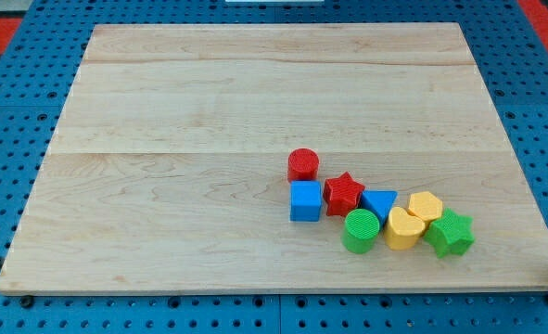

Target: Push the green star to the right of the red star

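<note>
Camera view: green star [451, 233] sits bottom right, touching a yellow block [426, 207], well right of red star [344, 193]. Looks light, rigid, slippery; push a flat side. Tip maybe at right edge, can't tell; no jaws.

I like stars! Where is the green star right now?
The green star sits at the right end of the block cluster, near the board's bottom right, touching the yellow heart and yellow hexagon.

Pale wooden board [209, 102] with visible grain, matt ribbed plastic-looking green cylinder [361, 230]
</note>
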`<state>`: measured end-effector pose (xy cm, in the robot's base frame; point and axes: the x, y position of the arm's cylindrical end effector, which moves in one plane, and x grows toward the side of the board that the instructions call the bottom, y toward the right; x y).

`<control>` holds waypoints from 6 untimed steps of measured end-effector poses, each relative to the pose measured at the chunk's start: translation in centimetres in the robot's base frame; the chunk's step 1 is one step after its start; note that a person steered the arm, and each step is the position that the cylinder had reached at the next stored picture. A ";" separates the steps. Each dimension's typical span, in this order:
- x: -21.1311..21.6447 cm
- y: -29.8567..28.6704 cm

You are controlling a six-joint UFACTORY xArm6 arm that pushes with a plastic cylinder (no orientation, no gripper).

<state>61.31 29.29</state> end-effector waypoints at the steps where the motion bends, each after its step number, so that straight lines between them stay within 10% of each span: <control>1: -0.8 -2.0; 4: -10.7 -17.4; 6: -12.2 -6.8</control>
